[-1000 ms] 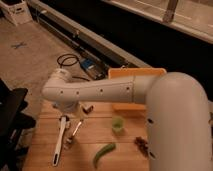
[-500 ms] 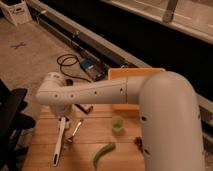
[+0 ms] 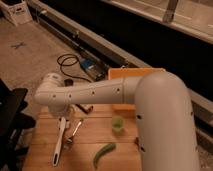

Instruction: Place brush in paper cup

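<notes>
Since the long white-handled brush (image 3: 59, 142) lies flat at lower left, my gripper (image 3: 62, 116) hangs over it to reach it, though I cannot tell its state.

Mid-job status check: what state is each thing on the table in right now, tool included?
brush: lying flat on the table, outside the cup.
paper cup: upright, no brush in it.
fork: lying flat beside the brush.
green pod: lying flat.
tool: at the arm's left end, over the brush's far end.
</notes>
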Robot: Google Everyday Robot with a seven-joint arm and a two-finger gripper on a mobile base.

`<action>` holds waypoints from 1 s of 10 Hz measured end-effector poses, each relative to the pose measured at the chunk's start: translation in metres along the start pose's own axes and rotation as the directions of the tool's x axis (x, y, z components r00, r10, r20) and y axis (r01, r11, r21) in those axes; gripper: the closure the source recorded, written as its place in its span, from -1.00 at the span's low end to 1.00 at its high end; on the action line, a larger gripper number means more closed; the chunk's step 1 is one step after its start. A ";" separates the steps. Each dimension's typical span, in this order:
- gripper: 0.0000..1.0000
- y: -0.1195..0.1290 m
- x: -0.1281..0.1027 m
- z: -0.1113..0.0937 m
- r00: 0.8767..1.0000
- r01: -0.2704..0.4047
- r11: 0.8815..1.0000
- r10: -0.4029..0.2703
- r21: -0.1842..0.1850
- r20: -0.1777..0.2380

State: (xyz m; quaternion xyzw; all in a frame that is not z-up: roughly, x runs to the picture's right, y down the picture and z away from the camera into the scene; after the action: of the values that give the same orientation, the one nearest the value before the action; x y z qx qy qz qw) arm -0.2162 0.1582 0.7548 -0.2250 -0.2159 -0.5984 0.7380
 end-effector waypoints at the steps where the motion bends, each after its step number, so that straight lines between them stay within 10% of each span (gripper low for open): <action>1: -0.30 -0.003 -0.001 0.008 1.000 0.005 1.000 -0.005 0.002 0.014; 10: -0.30 -0.020 -0.031 0.072 0.976 0.032 0.998 -0.043 0.054 0.212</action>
State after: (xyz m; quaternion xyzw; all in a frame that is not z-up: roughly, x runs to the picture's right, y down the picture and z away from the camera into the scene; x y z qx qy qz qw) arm -0.2451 0.2221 0.7962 -0.2651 -0.3131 -0.5789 0.7047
